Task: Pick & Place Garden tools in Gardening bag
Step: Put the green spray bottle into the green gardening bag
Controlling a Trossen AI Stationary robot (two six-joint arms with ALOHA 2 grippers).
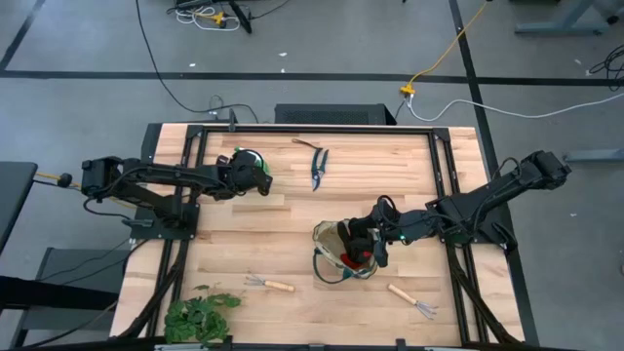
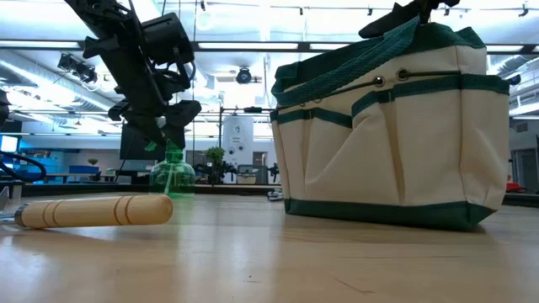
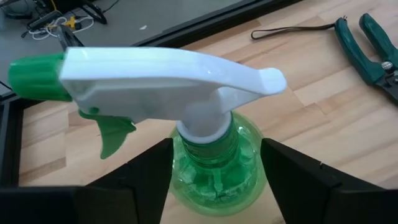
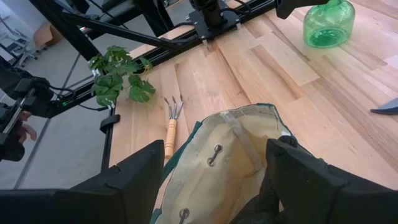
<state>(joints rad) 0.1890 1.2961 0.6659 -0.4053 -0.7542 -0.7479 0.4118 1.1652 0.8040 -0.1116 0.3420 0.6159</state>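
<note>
The left tool [image 3: 214, 177] hung spread open either side of the spray bottle [image 3: 211, 168] on the surface's far left, not gripping. It looked light and slippery; the neck seemed safest. The right tool [image 1: 363, 244] hovered open over the bag [image 1: 336, 252].

A leafy green plant bunch [image 1: 200, 315] lies at a corner of the light wooden plank table [image 1: 292, 234], overhanging its edge beside the black metal frame rail [image 1: 161, 283].

spray bottle [image 3: 208, 149] upright, shears [image 1: 319, 168] flat, bag [image 2: 392, 126] open
</note>
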